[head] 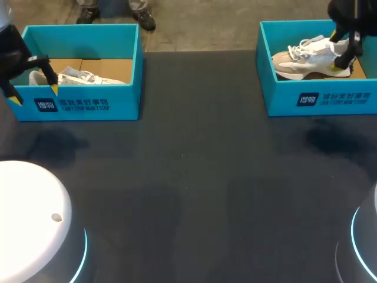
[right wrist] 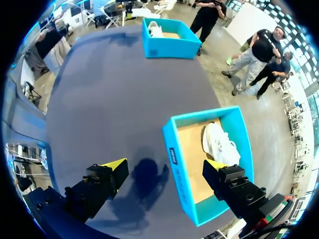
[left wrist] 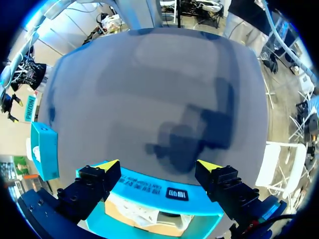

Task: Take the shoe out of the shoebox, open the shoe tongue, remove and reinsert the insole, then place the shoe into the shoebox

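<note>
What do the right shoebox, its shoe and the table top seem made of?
The right shoebox looks like cardboard: matte turquoise walls, plain brown floor. The shoe seems a white and beige textile or synthetic, with laces and a thick, perhaps foam sole. The table top looks like a dark matte covering, maybe cloth or rubber.

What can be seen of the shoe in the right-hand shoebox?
The shoe is a white sneaker with white laces and a beige sole. It seems to stand on its sole on the brown floor of the turquoise shoebox, toe pointing to the robot's left. The right pincer hangs open above, apart from it.
</note>
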Robot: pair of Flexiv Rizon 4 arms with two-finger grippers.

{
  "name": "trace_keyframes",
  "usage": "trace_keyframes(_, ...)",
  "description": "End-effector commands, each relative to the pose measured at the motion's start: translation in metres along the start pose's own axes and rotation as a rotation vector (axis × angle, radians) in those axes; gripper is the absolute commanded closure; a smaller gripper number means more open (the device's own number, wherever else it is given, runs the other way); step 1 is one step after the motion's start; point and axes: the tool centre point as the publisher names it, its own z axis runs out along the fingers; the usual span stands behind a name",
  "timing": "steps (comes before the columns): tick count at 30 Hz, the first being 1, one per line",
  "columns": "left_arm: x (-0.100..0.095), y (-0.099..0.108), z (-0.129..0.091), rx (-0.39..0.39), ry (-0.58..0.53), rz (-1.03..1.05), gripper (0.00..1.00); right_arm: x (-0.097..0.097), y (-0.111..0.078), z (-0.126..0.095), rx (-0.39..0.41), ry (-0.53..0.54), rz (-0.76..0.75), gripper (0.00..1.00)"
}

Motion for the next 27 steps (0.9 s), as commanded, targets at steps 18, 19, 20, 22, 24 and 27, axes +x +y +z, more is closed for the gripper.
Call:
trace_keyframes(18, -0.029, -0.055, 0.017, -0.02, -0.031, -0.127, 0.0, -0.074, -0.061, 0.014, 0.03, 0.161, 0.063, 0.0)
trace_keyframes(19, -0.029, -0.055, 0.017, -0.02, -0.031, -0.127, 0.0, -0.074, -0.061, 0.014, 0.03, 0.161, 0.063, 0.0)
trace_keyframes(20, -0.029, -0.055, 0.017, -0.02, -0.031, -0.127, 0.0, -0.074, -0.061, 0.014, 0.03, 0.161, 0.063, 0.0)
trace_keyframes(22, -0.029, -0.055, 0.017, -0.02, -0.031, -0.127, 0.0, -0.074, -0.061, 0.014, 0.03, 0.161, 0.063, 0.0)
trace_keyframes(24, -0.029, -0.055, 0.017, -0.02, -0.031, -0.127, 0.0, -0.074, -0.061, 0.014, 0.03, 0.161, 0.063, 0.0)
trace_keyframes(27, -0.029, -0.055, 0.017, -0.02, -0.031, -0.127, 0.0, -0.074, -0.061, 0.014, 0.03, 0.161, 0.063, 0.0)
